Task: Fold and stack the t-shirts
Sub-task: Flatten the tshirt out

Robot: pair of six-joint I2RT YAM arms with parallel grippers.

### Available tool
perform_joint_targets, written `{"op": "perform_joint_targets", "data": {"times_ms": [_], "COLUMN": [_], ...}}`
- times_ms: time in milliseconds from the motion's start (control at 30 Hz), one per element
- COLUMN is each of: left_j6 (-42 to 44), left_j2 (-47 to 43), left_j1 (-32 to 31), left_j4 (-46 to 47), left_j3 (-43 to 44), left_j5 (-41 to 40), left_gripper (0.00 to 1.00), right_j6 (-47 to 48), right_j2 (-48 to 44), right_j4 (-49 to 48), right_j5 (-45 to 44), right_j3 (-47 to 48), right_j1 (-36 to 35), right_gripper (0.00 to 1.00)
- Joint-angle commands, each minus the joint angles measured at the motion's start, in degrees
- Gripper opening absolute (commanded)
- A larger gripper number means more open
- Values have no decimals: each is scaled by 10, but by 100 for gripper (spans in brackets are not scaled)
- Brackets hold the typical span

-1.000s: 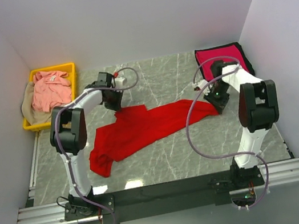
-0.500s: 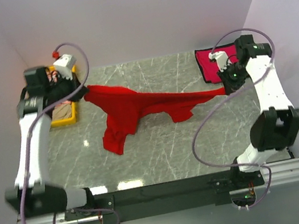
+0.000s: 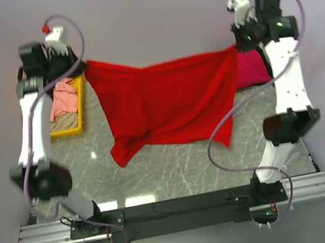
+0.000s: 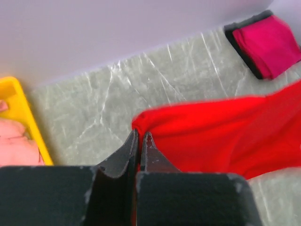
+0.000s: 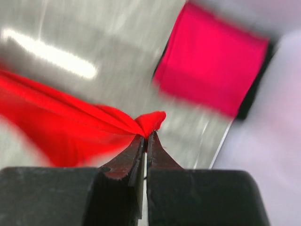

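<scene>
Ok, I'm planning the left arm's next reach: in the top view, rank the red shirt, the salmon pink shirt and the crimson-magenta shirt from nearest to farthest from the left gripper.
1. red t-shirt: its corner is clamped in the left gripper.
2. salmon pink t-shirt: in the yellow bin, on the left side below that gripper.
3. crimson-magenta t-shirt: folded, on the far right side.

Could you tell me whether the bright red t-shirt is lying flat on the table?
No, the red t-shirt is held up and spread out, its upper corners pinched in both arms' jaws.
</scene>
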State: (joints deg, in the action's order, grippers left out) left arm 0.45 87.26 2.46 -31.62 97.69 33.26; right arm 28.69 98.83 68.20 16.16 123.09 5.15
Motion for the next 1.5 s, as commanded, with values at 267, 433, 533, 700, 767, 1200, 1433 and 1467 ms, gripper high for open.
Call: {"op": "perform_joint_targets", "data": {"times_ms": [267, 433, 533, 700, 767, 1200, 1433, 1467], "left_j6": [-99, -90, -74, -91, -64, 339, 586, 611], "left_j2": [254, 176, 152, 126, 82, -265, -309, -310], "left_j1": [6, 15, 25, 54, 57, 55, 56, 56], "left_j4": [419, 494, 531, 546, 539, 126, -188, -223], "left_j3": [384, 310, 279, 237, 177, -460, -503, -498], "left_j5": [-111, -117, -125, -109, -70, 87, 99, 99], "left_gripper": [1, 1, 1, 1, 1, 1, 1, 1], "right_j6": [-128, -152, -150, -178, -167, 172, 282, 301], "right_j2": [39, -6, -14, -36, -67, -223, -318, -324], "right_j4": [-488, -591, -610, -664, -682, -450, -288, -270], "right_j5": [-184, -169, -163, -163, -125, -1, -2, -4], "right_j3": [102, 69, 52, -16, -97, -540, -681, -688], "right_j1": [-49, -49, -49, -49, -49, -76, -95, -95], "right_gripper": [0, 0, 0, 0, 0, 0, 0, 0]}}
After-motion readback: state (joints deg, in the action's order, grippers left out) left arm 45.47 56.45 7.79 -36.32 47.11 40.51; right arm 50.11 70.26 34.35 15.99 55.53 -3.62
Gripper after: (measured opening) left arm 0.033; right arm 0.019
